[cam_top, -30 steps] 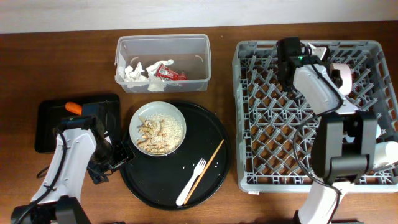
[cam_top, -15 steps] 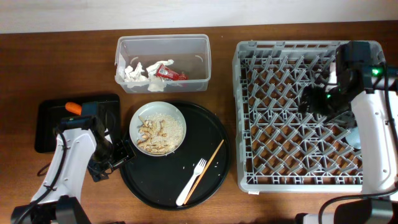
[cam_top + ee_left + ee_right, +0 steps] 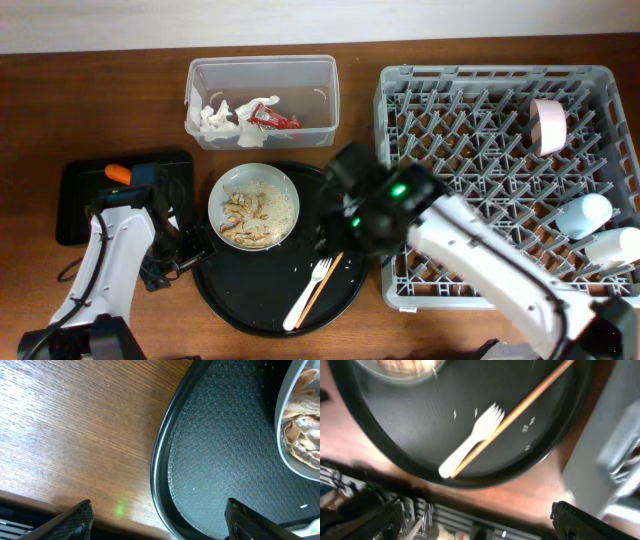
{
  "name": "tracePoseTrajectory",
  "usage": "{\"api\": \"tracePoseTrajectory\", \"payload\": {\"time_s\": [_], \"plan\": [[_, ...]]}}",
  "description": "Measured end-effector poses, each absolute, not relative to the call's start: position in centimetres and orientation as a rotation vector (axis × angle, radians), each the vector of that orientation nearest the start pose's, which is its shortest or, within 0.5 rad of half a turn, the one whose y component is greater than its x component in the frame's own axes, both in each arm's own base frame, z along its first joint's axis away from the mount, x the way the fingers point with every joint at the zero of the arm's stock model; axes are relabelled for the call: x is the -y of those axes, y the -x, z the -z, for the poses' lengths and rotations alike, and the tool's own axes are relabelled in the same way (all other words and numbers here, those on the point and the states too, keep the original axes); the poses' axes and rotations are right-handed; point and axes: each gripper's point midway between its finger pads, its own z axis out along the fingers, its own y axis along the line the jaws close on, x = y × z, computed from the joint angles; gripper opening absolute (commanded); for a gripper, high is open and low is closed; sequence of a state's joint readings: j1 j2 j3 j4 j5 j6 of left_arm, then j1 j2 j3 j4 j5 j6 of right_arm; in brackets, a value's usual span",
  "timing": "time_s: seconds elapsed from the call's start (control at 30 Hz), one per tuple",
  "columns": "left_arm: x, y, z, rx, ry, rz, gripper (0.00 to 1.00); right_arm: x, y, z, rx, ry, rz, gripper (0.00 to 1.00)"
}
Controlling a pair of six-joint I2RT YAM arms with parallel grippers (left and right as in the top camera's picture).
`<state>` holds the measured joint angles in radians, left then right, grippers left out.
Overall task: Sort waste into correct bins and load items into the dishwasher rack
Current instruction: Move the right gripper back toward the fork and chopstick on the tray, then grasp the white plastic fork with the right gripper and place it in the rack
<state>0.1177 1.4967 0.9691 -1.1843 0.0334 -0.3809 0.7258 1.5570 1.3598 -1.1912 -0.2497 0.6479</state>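
Note:
The pale plate (image 3: 257, 206) with rice and beige scraps sits on the round black tray (image 3: 345, 290). The white fork (image 3: 307, 293) lies there beside a wooden chopstick (image 3: 335, 265). My right gripper (image 3: 338, 222) hovers open over the tray's right side; in the right wrist view (image 3: 480, 525) it is empty, with the fork (image 3: 470, 445) ahead. My left gripper (image 3: 190, 250) is open and empty; in the left wrist view (image 3: 160, 522) it straddles the tray's left rim (image 3: 159, 475). Tissues (image 3: 215, 118) and the red wrapper (image 3: 272, 116) lie in the clear tub (image 3: 330, 80). The carrot (image 3: 118, 173) lies on the black rectangular tray (image 3: 75, 200).
The grey rack (image 3: 470, 180) stands at the right, holding the pinkish bowl (image 3: 547, 125), the blue cup (image 3: 583, 215) and the white cup (image 3: 615, 247). My right arm crosses the rack's front left corner. The rack's edge (image 3: 615, 435) shows in the right wrist view.
My right arm has swung from the back of the rack leftwards to over the round black tray. The bowl and cups now show in the rack. The left arm has not moved.

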Motion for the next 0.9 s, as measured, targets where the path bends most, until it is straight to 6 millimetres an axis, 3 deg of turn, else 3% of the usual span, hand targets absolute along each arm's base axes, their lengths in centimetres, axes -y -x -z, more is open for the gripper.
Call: {"api": "tracePoseTrajectory", "payload": {"time_s": [0.07,0.23,0.4,0.47,0.53,0.57,0.63,0.7,0.77,0.9], "plan": [[-1.9,-20.7,-6.2,-3.184,0.815,0.022,0.84,-25.7,-19.4,-12.8,-3.105,0.158,-0.518,0.88],[-1.9,-20.7,-6.1,-3.184,0.815,0.023,0.84,-27.6,-16.2,-7.8,-3.175,0.148,-0.464,0.87],[-1.9,-20.7,-6.1,-3.183,0.814,0.023,0.84,-28.7,-16.3,-2.2,-3.238,0.096,-0.323,0.87],[-1.9,-20.7,-6.1,-3.184,0.815,0.023,0.84,-29.1,-16.7,-0.7,-3.242,0.076,-0.306,0.83],[-1.9,-20.7,-6.1,-3.184,0.815,0.023,0.84,-29.0,-17.0,-0.6,-3.231,0.058,-0.296,0.75],[-1.9,-20.7,-6.1,-3.184,0.814,0.023,0.84,-28.9,-17.3,-0.6,-3.212,0.056,-0.284,0.62],[-1.9,-20.7,-6.1,-3.183,0.815,0.023,0.84,-28.8,-18.0,-0.5,-3.177,0.044,-0.26,0.46],[-1.9,-20.7,-6.1,-3.184,0.815,0.023,0.84,-28.8,-18.6,-0.4,-3.15,0.049,-0.247,0.37],[-1.9,-20.7,-6.1,-3.184,0.815,0.023,0.84,-28.4,-18.9,-0.3,-3.132,0.048,-0.208,0.22],[-1.9,-20.7,-6.1,-3.184,0.815,0.023,0.84,-27.8,-19.7,-0.2,-3.089,0.036,-0.148,0.09]]}}
